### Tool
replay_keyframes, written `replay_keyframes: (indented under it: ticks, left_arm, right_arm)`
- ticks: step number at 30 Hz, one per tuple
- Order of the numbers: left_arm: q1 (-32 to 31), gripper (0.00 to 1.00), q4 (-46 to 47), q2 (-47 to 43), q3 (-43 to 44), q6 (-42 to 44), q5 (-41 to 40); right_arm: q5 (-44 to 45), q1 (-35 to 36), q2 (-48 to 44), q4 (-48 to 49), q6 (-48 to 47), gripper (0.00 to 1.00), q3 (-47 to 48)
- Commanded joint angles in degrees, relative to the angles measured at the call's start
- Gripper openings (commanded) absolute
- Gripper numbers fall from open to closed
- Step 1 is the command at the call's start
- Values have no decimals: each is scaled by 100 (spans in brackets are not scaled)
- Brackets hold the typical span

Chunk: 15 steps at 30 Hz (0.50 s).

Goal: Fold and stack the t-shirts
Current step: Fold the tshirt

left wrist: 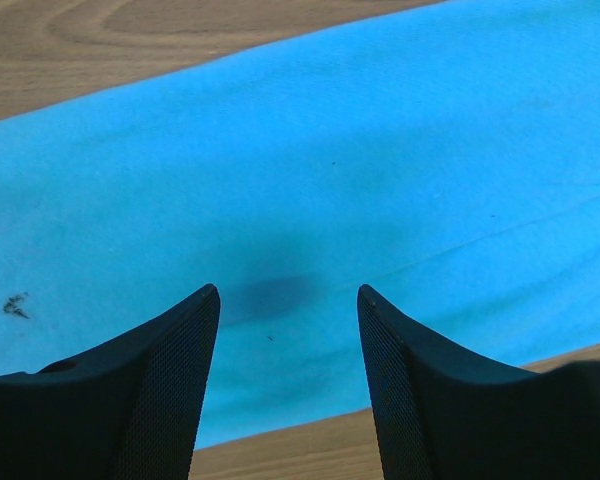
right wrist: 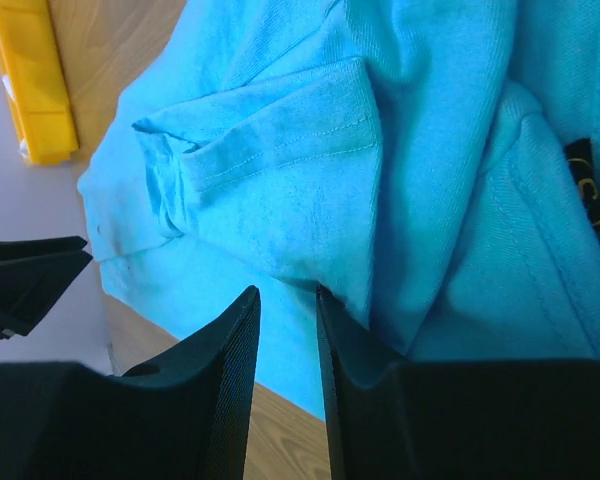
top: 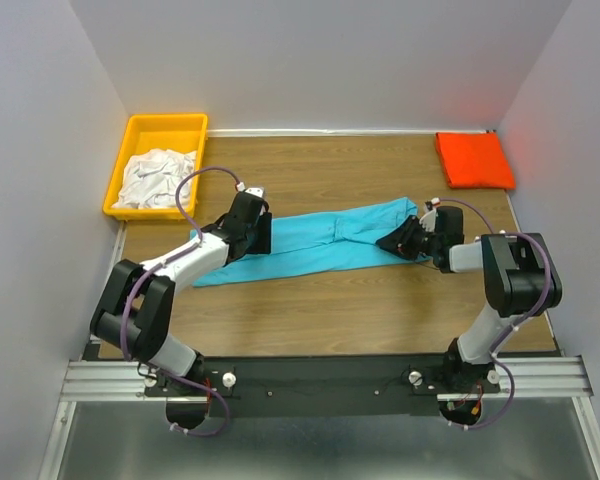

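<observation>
The turquoise-blue t-shirt (top: pixel 320 240) lies as a long narrow band across the middle of the wooden table (top: pixel 360 310). My left gripper (top: pixel 258 235) is over its left part, open, with flat cloth (left wrist: pixel 300 150) under the fingers and nothing between them (left wrist: pixel 288 292). My right gripper (top: pixel 398 240) is at the shirt's right end, near a sleeve (right wrist: pixel 280 150). Its jaws stand narrowly apart (right wrist: pixel 287 290), and a fold of cloth lies over the right finger (right wrist: pixel 360 340). The orange-red t-shirt (top: pixel 473 160) lies folded at the back right. White cloth (top: pixel 155 178) lies crumpled in the bin.
The yellow plastic bin (top: pixel 165 123) stands at the back left corner and also shows in the right wrist view (right wrist: pixel 30 80). Grey walls close in the table on three sides. Bare wood lies in front of and behind the shirt.
</observation>
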Motion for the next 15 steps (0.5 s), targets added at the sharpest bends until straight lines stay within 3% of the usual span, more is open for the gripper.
replay_keyframes:
  ticks: [1,10,15]
  left_arm:
    - [108,65,71,204,168,141,-150]
    - [302,65,-113,1267,862,528,-326]
    - [302,65,-263,1549,897,581,138]
  right_arm:
    - [112,-178,161,83,-32,37,-205]
    - [428,-178,486,-822,-480,37,524]
    - [648,-178,785,-1209,-525,37,1173]
